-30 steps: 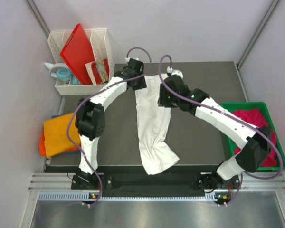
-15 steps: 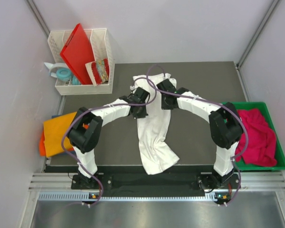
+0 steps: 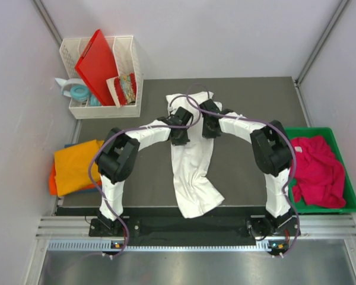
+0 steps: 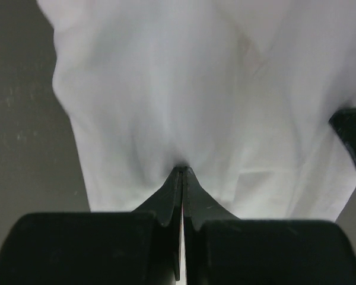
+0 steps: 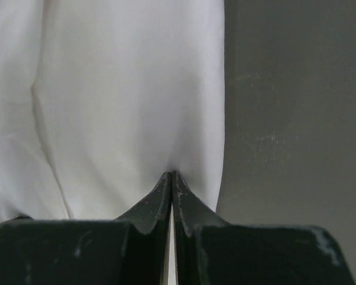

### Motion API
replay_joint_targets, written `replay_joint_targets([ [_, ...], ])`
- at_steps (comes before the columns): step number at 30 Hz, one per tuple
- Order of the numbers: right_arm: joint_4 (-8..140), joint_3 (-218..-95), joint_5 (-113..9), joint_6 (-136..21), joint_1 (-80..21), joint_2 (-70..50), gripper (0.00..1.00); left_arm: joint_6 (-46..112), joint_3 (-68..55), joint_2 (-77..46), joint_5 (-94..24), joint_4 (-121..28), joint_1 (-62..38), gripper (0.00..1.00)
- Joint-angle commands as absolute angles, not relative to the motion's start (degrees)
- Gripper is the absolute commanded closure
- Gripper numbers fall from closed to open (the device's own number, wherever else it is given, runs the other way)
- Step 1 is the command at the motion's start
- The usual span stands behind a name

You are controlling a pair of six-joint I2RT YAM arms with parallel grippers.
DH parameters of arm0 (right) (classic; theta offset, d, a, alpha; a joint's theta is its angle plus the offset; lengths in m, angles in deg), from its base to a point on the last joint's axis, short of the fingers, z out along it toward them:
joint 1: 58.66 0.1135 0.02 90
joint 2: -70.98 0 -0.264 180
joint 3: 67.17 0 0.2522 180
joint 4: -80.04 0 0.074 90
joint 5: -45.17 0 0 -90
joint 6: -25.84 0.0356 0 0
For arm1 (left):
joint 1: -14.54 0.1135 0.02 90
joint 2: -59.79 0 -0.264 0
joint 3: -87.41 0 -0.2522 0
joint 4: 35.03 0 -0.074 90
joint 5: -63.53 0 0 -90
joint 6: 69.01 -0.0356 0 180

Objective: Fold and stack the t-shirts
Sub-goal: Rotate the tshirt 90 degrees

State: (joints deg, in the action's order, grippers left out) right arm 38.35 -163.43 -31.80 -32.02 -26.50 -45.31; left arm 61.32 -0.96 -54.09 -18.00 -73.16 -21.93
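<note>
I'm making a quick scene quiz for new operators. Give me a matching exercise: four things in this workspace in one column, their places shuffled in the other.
Things:
1. white t-shirt
2. pink t-shirt
3. orange t-shirt
4. red board

Places:
A. in the green bin
B. standing in the white rack
C. stretched along the middle of the dark mat
D. at the mat's left edge

Pairs: 1-C, 2-A, 3-D, 4-B
</note>
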Motion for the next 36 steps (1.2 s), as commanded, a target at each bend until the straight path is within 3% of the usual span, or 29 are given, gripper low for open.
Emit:
replay_joint_targets([
  [1, 37.72, -167.93, -35.78, -30.67, -29.92, -51.52, 1.00, 60.36, 6.49, -59.55, -18.03, -76.04, -21.50, 1.00],
  [28, 25.32, -207.31, -47.47, -30.49, -40.12, -77.55, 1.00, 57.46, 49.65, -92.96, -30.16, -87.11, -10.86, 1.00],
  [32, 26.63, -204.62, -48.26, -32.51, -40.12, -73.61, 1.00, 57.46, 43.63, -86.04, -31.66, -81.70, -11.04, 1.00],
  [34, 27.78, -202.31, -48.00, -32.60, -39.86, -68.79, 0.99, 57.72, 32.65, -77.29, -30.61, -75.89, -11.21, 0.95],
  [36, 27.78, -200.38, -46.25, -33.04, -39.33, -65.44, 0.88, 57.90, 24.58, -71.81, -29.03, -71.15, -11.30, 0.87],
])
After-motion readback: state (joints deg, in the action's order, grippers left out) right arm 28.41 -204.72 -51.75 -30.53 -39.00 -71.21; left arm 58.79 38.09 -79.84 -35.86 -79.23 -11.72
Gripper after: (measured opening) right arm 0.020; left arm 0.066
